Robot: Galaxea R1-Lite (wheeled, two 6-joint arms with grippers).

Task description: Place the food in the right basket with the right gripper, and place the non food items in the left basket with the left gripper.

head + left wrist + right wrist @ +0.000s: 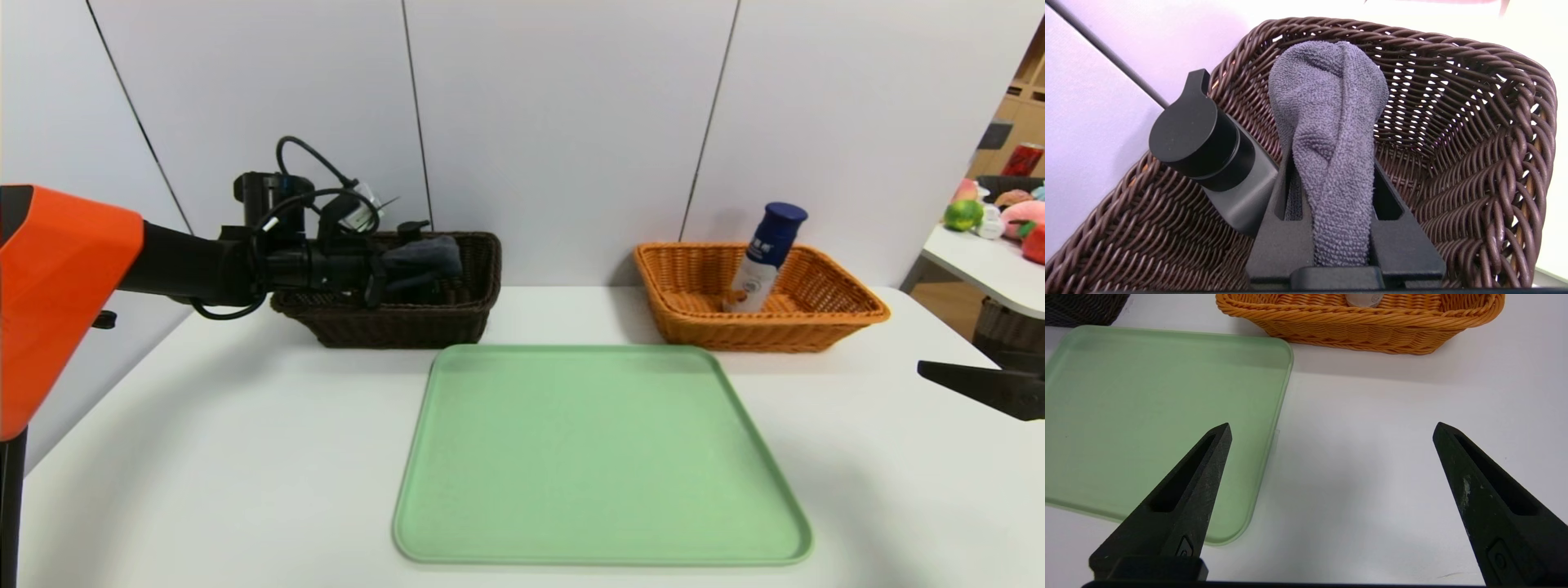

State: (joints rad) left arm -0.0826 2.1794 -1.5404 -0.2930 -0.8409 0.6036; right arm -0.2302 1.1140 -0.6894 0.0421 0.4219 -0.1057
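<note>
Your left gripper (1331, 179) is reaching over the dark brown wicker basket (1486, 171) on the left of the table, and its claw is closing firmly around a bunched grey cloth (1331, 122) with a terry-like texture. The cloth is poking out past the fingertips, above the inside of the basket. Beside the cloth, a bottle with a grey body and a black cap (1186, 130) is leaning in the same basket, its cap sticking up over the rim next to the pale wall panels (563, 122).

Your right gripper (1333, 430) is waiting at the right side of the table, with its claw spread wide and nothing between its two fingers. It is hanging above the white tabletop (1355, 490).

The flat green tray is lying in the middle of the table, in front of the two baskets, its surface bare. Behind it to the right, the orange-brown wicker basket (759, 335) is holding a white container with a dark blue top (763, 257), which is standing tilted, its top leaning to the right and rising above the rim.
</note>
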